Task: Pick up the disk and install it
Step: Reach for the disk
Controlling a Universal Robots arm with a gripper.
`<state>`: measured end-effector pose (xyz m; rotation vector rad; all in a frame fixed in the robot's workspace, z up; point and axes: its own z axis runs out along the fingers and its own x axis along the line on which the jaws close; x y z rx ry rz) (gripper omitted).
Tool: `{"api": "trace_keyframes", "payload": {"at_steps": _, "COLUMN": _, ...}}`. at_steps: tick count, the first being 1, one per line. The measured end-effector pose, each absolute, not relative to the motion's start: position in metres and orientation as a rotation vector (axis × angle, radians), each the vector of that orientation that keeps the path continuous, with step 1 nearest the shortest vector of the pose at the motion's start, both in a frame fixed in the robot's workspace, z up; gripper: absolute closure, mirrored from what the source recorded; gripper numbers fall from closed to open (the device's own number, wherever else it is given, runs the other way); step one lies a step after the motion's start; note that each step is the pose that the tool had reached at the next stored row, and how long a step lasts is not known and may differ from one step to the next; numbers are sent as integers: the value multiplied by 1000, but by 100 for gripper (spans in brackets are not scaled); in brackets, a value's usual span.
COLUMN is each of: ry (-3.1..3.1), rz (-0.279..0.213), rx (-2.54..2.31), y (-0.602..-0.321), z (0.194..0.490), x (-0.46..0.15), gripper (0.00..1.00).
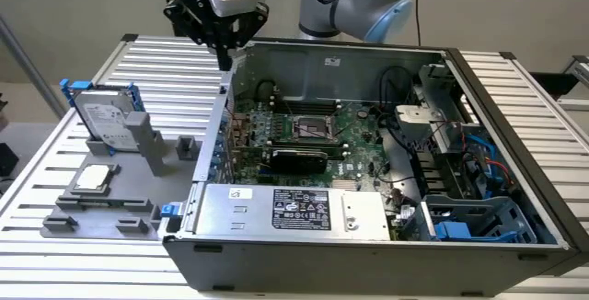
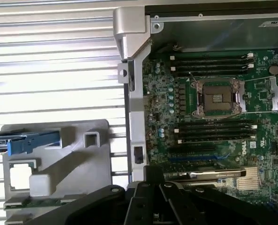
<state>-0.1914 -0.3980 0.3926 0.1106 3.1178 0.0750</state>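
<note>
You are hovering the tool (image 1: 223, 46) above the far corner of the open computer case (image 1: 350, 58). It is clenched, and I can make out nothing in it. The disk (image 1: 104, 116) is standing on edge in the grey fixture (image 1: 138, 176) on the table (image 1: 165, 58), well apart from the tool, toward 8 o'clock of it in the exterior view. You are going for a thin, upright target, so be lining the tool up square with the blue carrier frame (image 1: 69, 90) and descending straight over its top edge. The grey post (image 1: 140, 131) is standing just beside the disk, at its 4 o'clock, so be keeping clear of it.
</note>
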Motion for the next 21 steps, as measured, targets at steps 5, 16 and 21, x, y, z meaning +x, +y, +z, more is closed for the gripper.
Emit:
{"api": "trace_keyframes", "payload": {"at_steps": 5, "ry": 3118, "rz": 75, "rx": 111, "y": -395, "z": 393, "x": -214, "gripper": 100}}
{"api": "trace_keyframes", "payload": {"at_steps": 16, "ry": 3118, "rz": 75, "rx": 111, "y": -386, "z": 393, "x": -264, "gripper": 100}}
{"api": "trace_keyframes", "payload": {"at_steps": 21, "ry": 3118, "rz": 75, "rx": 111, "y": -382, "z": 393, "x": -287, "gripper": 100}}
